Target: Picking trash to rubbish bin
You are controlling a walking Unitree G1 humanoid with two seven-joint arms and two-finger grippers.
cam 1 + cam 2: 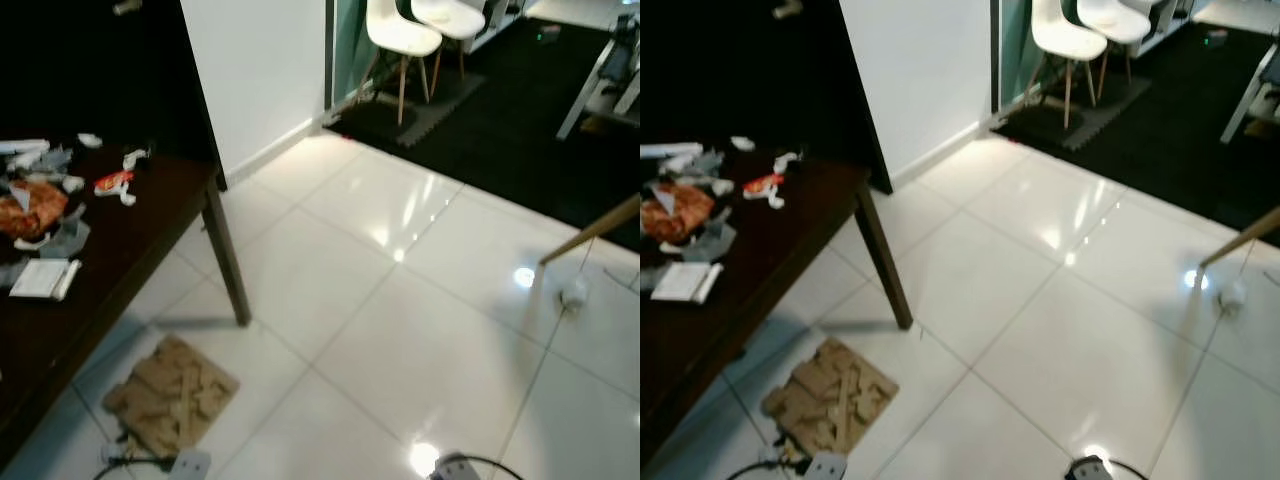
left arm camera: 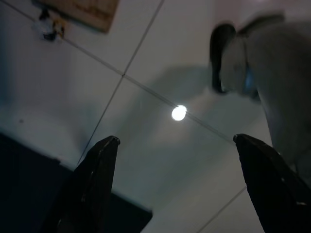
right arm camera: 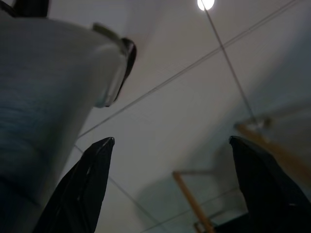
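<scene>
While you look down from the head camera, start at the far left: a dark wooden table point(image 1: 130, 250) carries the trash. You have an orange crumpled wrapper point(image 1: 32, 207) near its left edge, a white folded paper point(image 1: 42, 279) just in front of that, a red-and-white packet point(image 1: 113, 182) further back toward the middle of the top, and small white scraps point(image 1: 134, 157) near the packet.

Below the table's front leg point(image 1: 228, 255), a piece of flattened cardboard point(image 1: 170, 393) lies on the glossy white tile floor point(image 1: 400, 300), with part of your own left arm and its cable showing by the cardboard's near edge.

Moving right, you see a white wall panel point(image 1: 260, 80), then two white chairs point(image 1: 405, 40) standing on a dark carpet point(image 1: 520, 130) — well apart from the table. At the right edge, a tan wooden leg point(image 1: 592, 232) slants down to the tiles.

Both arms hang low over the floor. Your left gripper point(image 2: 176, 182) has its fingers spread wide with nothing between them, above bare tile. Your right gripper point(image 3: 171, 184) is likewise spread and empty.
</scene>
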